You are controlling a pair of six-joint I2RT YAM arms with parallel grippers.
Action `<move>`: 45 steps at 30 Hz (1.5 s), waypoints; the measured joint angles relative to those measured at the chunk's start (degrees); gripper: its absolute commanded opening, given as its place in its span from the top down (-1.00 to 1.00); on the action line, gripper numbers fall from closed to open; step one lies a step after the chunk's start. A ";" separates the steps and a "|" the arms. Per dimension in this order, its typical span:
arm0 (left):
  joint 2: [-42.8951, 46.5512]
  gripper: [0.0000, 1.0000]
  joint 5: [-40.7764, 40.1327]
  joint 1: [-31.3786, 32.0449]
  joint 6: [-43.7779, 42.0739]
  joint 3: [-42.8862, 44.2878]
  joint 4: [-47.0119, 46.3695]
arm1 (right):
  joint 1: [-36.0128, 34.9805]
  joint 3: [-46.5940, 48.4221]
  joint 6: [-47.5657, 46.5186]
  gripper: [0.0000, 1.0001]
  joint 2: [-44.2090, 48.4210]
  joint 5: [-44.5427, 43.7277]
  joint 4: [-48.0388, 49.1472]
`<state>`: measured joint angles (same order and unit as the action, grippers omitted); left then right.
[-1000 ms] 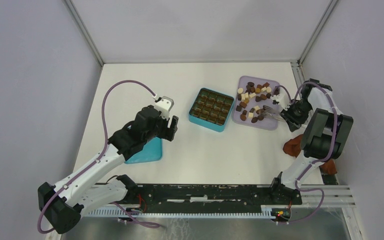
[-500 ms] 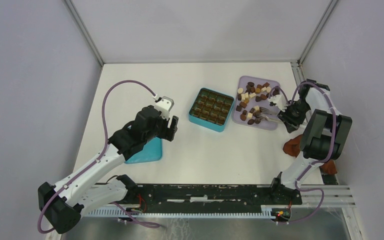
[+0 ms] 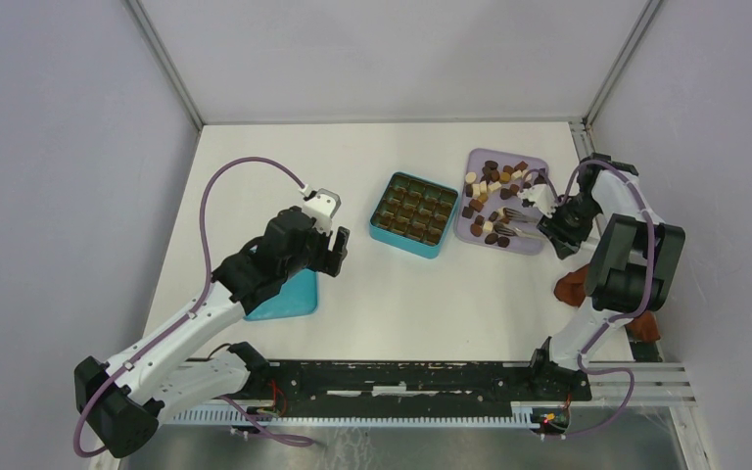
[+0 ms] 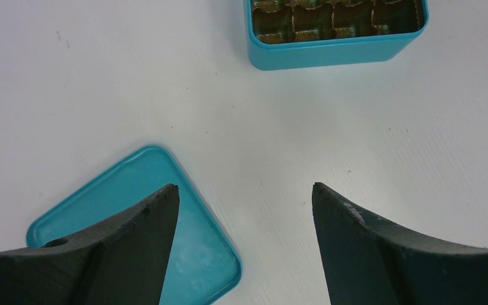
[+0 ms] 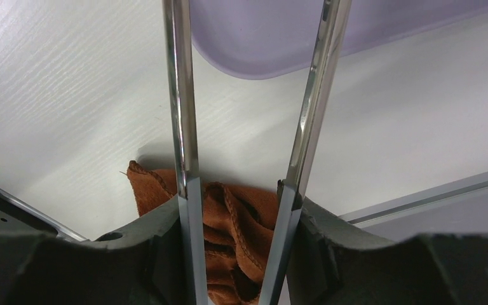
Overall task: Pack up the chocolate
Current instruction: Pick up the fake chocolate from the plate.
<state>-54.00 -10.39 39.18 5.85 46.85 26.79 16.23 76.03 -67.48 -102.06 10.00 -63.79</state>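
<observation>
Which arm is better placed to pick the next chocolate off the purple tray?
Right. The right fingers clamp the metal tongs, whose tips reach over the chocolate on the purple tray. The left fingers stand open and empty above the teal lid, far from it.

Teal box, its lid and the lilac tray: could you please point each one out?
teal box [image 4: 337, 54], left wrist view, near wall.
lid [image 4: 197, 254], left wrist view, flat face.
lilac tray [image 3: 490, 158], top view, bare far edge.
</observation>
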 measured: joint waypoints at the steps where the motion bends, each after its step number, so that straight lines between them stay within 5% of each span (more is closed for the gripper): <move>1: -0.02 -0.63 0.00 0.00 0.00 0.00 0.00 | -0.13 0.00 0.20 0.01 0.00 -0.02 0.11; 21: -0.02 -0.63 0.00 0.00 0.00 0.00 0.15 | 0.09 -0.94 3.02 0.70 0.66 -1.27 2.45; 45: 0.00 -0.63 0.00 0.00 0.00 0.00 0.15 | 3.32 -0.87 2.64 0.73 4.13 1.57 0.94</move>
<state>-54.00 -10.39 39.18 5.85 46.85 26.94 19.55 75.16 -64.84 -97.93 11.57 -62.85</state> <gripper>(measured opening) 0.818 0.447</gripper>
